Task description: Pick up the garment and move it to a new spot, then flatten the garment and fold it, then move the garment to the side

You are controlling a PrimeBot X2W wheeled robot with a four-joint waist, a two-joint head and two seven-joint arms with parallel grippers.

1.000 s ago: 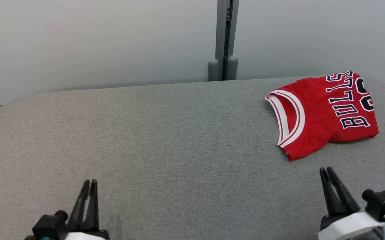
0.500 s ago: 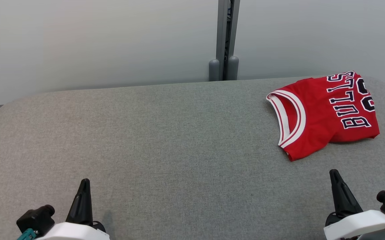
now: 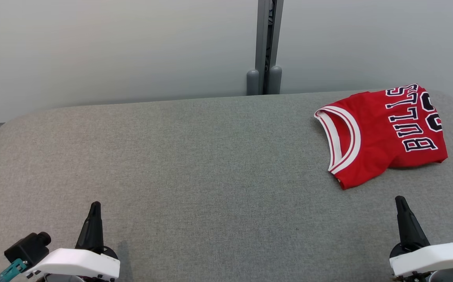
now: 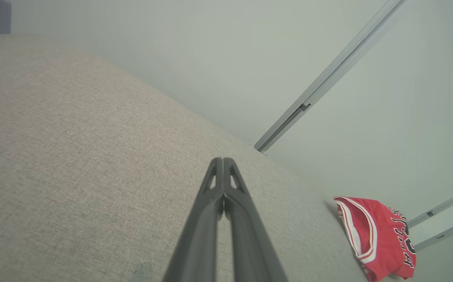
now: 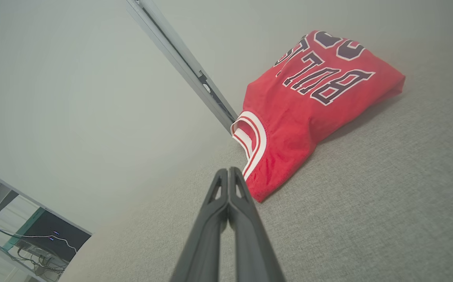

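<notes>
while the red jersey [image 3: 383, 135] lies in a compact, roughly doubled bundle at the far right of the grey upholstered surface [image 3: 211, 156], both arms sit low at the near edge with nothing in them: the left gripper [image 3: 94, 206] has its two dark fingers pressed together, and the right gripper [image 3: 400, 200] is pressed together as well, its tip near the jersey's closest corner but apart from it. the white-and-red trimmed opening faces the middle of the surface and the "bulls" lettering lies on top. the main risk, as i judge it, is the garment's place: it rests close to the rounded far-right corner, so a nudge from shut fingers could push it toward the edge instead of lifting it. a pinch that catches only the top layer would likely let the bundle fall open and drag. the cloth looks thin and slick, so a shallow bite at the trim may slip. the left gripper is well apart from the jersey, and a long reach across could crowd the right arm. behind the surface stands a pale wall with a grey metal post [image 3: 265, 47]; nothing lies between the grippers and the jersey.
</notes>
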